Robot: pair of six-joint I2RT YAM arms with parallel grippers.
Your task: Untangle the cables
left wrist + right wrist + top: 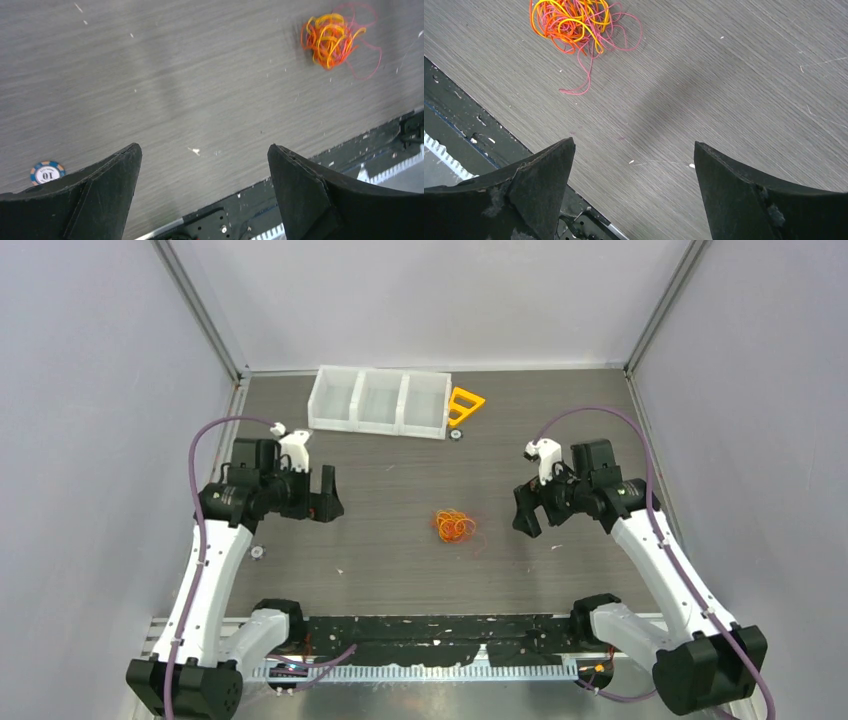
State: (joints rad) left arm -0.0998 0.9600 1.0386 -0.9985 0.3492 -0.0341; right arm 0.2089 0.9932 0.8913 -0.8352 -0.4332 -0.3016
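Tangled cables (453, 526), an orange-yellow-red clump, lie mid tabletop (400, 560). Flanking, left pincer (325, 505) at 9 o'clock, right pincer (525, 512) at 3, both wide open, empty. Best move, prob.: each nips a separate loose outer strand, pulls apart slowly.

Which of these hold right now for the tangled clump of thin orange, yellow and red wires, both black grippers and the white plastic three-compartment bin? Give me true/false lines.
1. The clump of thin orange, yellow and red wires lies on the grey wood-grain table between the two arms. True.
2. The left gripper is shut on the clump. False: its jaws stand open and empty, apart from the clump.
3. The right gripper is open, holding nothing. True.
4. The clump sits in the white three-compartment plastic bin. False: the bin stands at the table's far edge; the clump lies out on the table.
5. An orange-yellow plastic triangle lies by the bin's right end in the top view. True.
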